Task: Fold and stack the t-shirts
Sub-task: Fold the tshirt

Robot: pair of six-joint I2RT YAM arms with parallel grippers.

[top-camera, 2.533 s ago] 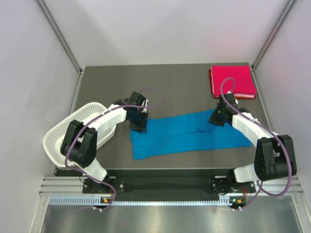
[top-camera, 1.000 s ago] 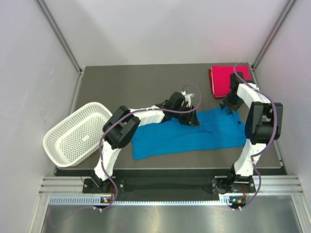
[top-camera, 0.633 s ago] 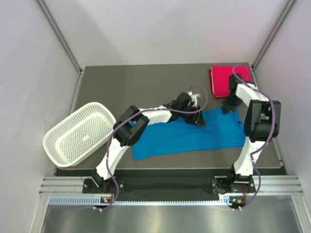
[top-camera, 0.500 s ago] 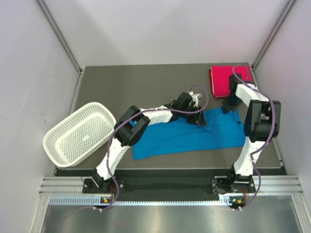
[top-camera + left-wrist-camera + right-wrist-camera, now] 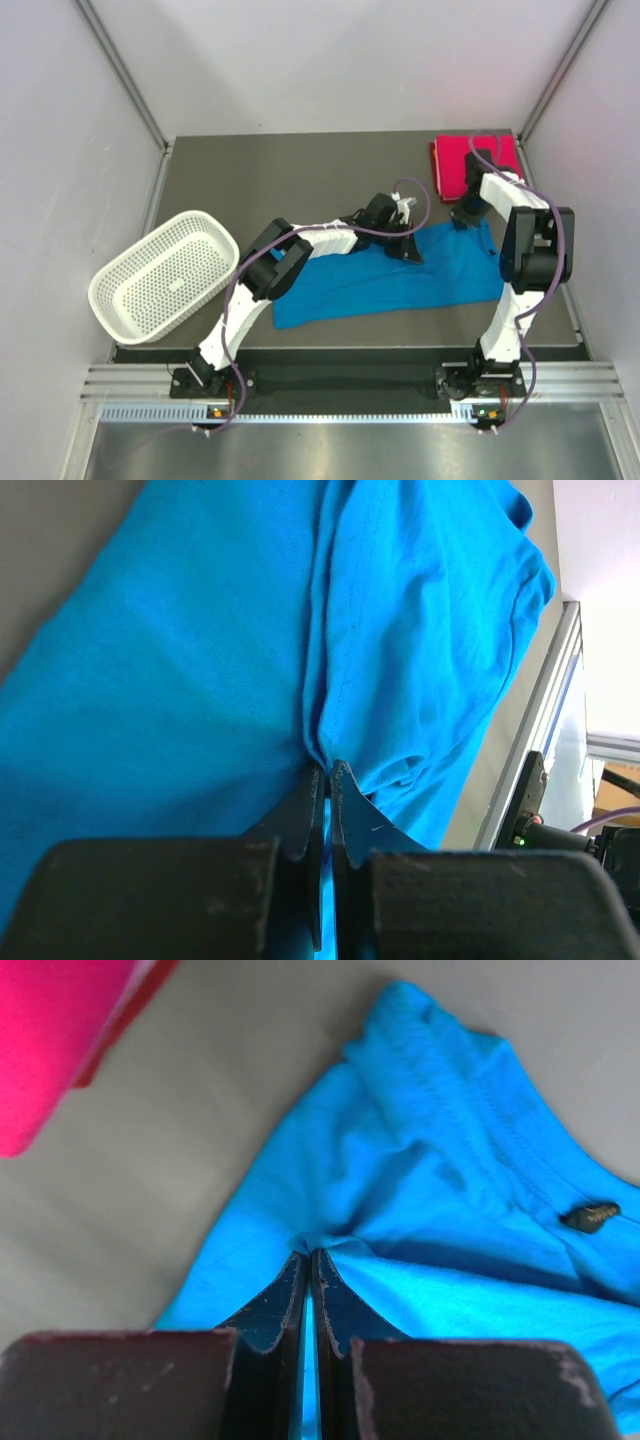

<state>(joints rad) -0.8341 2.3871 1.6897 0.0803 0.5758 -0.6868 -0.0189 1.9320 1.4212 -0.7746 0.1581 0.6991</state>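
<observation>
A bright blue short-sleeved cloth t-shirt [image 5: 400, 275] is spread across the near middle of the dark grey table top [image 5: 300, 180], laid out roughly flat from left to right with some wrinkles and a raised crease towards its far edge. The left gripper [image 5: 408, 250] is reached far across to the middle of the cloth, and in the left wrist view its two dark fingers [image 5: 325, 770] are seen pressed together on a ridge of the blue cloth [image 5: 200, 660], with fabric pinched between the tips. The right gripper [image 5: 466, 218] is set down at the far right corner of the same garment; in the right wrist view its jaws [image 5: 307, 1255] are likewise closed, with a small pucker of blue fabric [image 5: 440, 1160] gathered at the tips and a strip of blue seen between the fingers. A small dark fleck [image 5: 590, 1215] is seen on the blue cloth near a stitched hem; what it is cannot be told. A bright pink-red cloth t-shirt [image 5: 450, 165] is laid folded in the far right corner of the table, just beyond the right gripper and apart from the blue garment [image 5: 50, 1030]. A white mesh plastic basket [image 5: 160, 280] is placed tilted at the left edge of the table, well apart from both garments.
</observation>
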